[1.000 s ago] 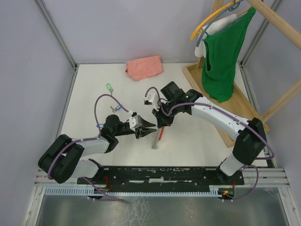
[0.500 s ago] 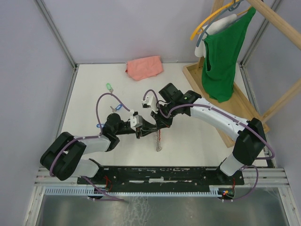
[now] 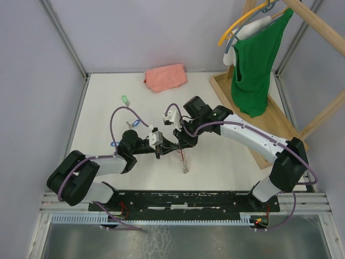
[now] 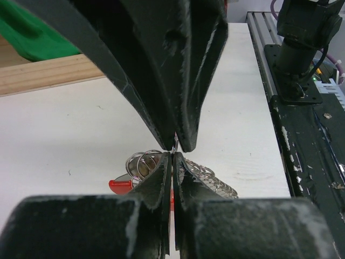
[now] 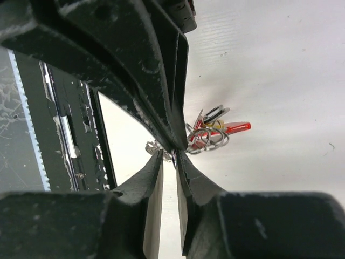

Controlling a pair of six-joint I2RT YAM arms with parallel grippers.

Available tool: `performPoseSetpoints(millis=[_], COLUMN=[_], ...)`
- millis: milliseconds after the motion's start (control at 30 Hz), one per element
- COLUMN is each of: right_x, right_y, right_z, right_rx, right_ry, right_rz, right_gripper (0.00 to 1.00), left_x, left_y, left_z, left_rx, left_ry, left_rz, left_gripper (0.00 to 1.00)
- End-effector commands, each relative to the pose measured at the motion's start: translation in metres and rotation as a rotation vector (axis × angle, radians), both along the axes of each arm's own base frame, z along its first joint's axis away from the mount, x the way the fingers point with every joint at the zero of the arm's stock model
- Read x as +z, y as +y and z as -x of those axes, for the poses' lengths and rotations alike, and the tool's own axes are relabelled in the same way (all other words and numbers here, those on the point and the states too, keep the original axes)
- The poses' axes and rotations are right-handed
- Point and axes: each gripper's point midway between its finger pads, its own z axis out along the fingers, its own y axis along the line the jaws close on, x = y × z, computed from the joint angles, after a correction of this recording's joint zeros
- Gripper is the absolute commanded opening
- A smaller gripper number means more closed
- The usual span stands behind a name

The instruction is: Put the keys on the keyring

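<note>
Table [image 3: 226, 162]: white, and it carries everything. The wooden rack [image 3: 269, 116] with the green shirt [image 3: 253, 70] stands to the right of the pink cloth [image 3: 165, 76], along the table's right edge.

Your left arm [image 3: 102, 164] and right arm [image 3: 248, 135] reach in from the near edge. They meet nose to nose on the near side of the pink cloth, well apart from it.

Left jaws: closed fully, pinching a thin ring wire of the keyring [image 4: 144, 161] right at the tips.

Right jaws: a narrow slit apart in the right wrist view, with table showing through the gap. The same wire sits at their tips, but you can't tell from these views whether they grip it.

Keyring: a bunch of silver rings with a red tag [image 5: 237, 128]. A chain [image 3: 185, 164] trails from the pinch point toward the near edge. The bunch is on the near side of the pink cloth, a little to its right.

Keys: loose on the table, not on the ring.
- The green key [image 3: 125, 100] lies near-left of the pink cloth and is the closest key to it.
- One blue key [image 3: 133, 123] lies farther toward the near edge, beside the left arm's cable [image 3: 116, 116].
- The second blue key [image 3: 114, 144] is farthest from the cloth and partly hidden by that cable.
</note>
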Motion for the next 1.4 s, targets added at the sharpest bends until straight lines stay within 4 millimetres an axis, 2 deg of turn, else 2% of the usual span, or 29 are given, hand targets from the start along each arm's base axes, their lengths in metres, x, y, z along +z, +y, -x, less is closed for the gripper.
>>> performPoseSetpoints(millis=[0,200,333,367,500,1000,1367], right_x=[0.039,0.054,0.056,0.05,0.051,0.045,0.039], right_y=[0.012,0.0,-0.004,-0.006,-0.007,-0.001,0.006], right_z=[0.0,-0.006,-0.01,-0.009,-0.008,-0.004,0.001], right_rx=[0.013,-0.047,-0.032,-0.029,-0.018,0.034,0.09], right_ry=[-0.125,-0.277,-0.419,-0.441,-0.519,-0.543,-0.499], right_rz=[-0.168,-0.329,-0.463,-0.483,-0.574,-0.654,-0.652], right_gripper=[0.28,0.4,0.41,0.41,0.41,0.38,0.26], left_x=[0.026,0.037,0.044,0.045,0.051,0.059,0.065], left_y=[0.003,0.011,0.014,0.015,0.016,0.017,0.017], left_z=[-0.007,-0.006,-0.004,-0.004,0.0,0.007,0.012], left_rx=[0.067,0.119,0.137,0.136,0.132,0.105,0.086], left_ry=[-0.059,-0.079,-0.089,-0.088,-0.098,-0.109,-0.117], left_rz=[0.11,0.182,0.218,0.225,0.25,0.269,0.28], left_gripper=[0.03,0.03,0.03,0.03,0.03,0.03,0.03])
